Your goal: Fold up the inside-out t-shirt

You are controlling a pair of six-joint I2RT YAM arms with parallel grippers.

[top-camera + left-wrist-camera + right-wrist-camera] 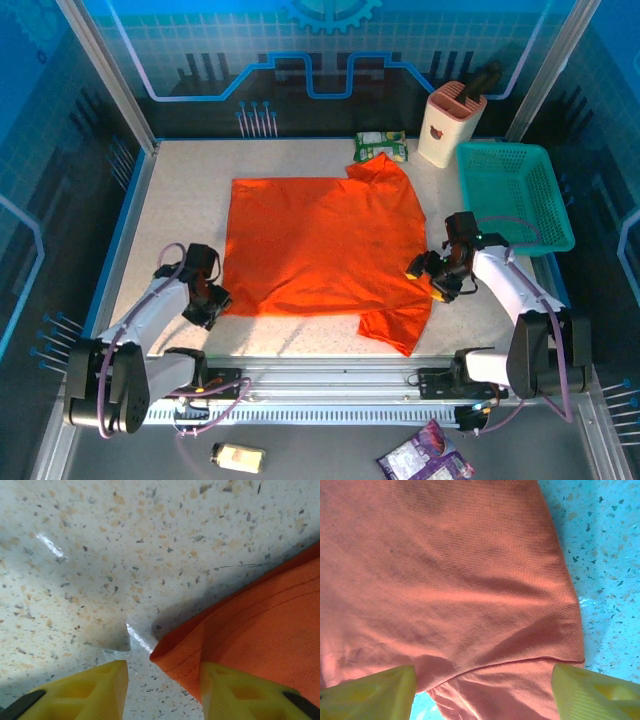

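shows orange t-shirt flat on desk; left gripper jaws parted at its near-left corner, right gripper jaws released wide over its right edge.

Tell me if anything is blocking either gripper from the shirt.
Nothing visible does. The left gripper is open at the shirt's near left corner, with the corner between its fingers. The right gripper is open right over the shirt's right edge. The basket stands on that gripper's far side, not between.
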